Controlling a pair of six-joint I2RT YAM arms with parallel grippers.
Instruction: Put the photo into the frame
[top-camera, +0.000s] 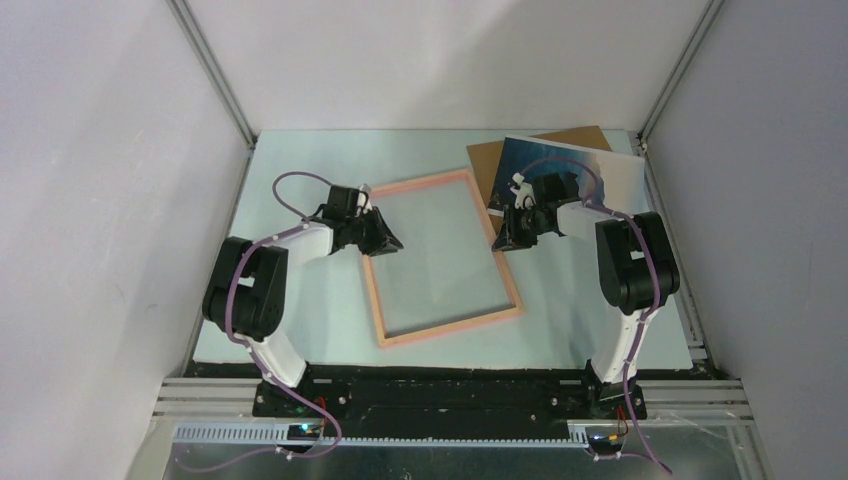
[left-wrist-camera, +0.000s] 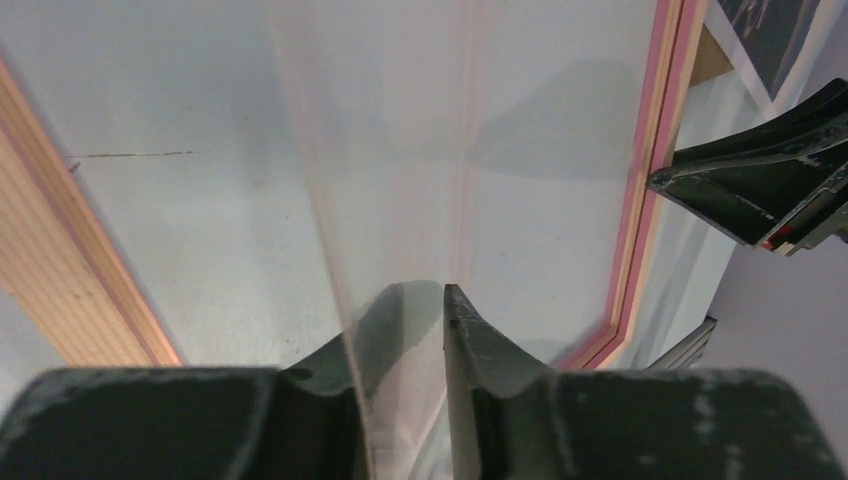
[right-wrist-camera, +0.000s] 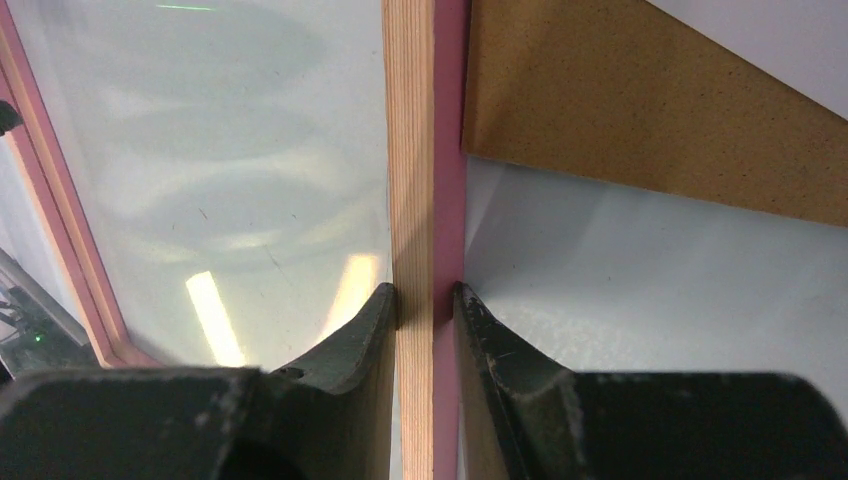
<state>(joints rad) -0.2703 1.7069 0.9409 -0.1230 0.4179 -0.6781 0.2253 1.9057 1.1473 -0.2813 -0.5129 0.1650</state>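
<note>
The pink frame (top-camera: 445, 325) lies flat in the middle of the table, with a clear pane (top-camera: 440, 260) inside it. The photo (top-camera: 590, 175), a blue seascape, rests at the back right, outside the frame. My right gripper (top-camera: 505, 235) is shut on the frame's right rail (right-wrist-camera: 425, 150), and its fingertips (right-wrist-camera: 462, 300) press both sides. My left gripper (top-camera: 385, 238) is at the frame's left rail. In the left wrist view its jaws (left-wrist-camera: 425, 295) stand apart, and the thin clear pane (left-wrist-camera: 400, 150) rises between them. The far rail (left-wrist-camera: 650, 150) and a corner of the photo (left-wrist-camera: 770, 30) show there.
A plain brown backing board (top-camera: 490, 165) lies under the photo at the back right, and its edge (right-wrist-camera: 650, 110) shows just beyond the gripped rail. White walls close in the left, right and back. Metal rails run along the near edge.
</note>
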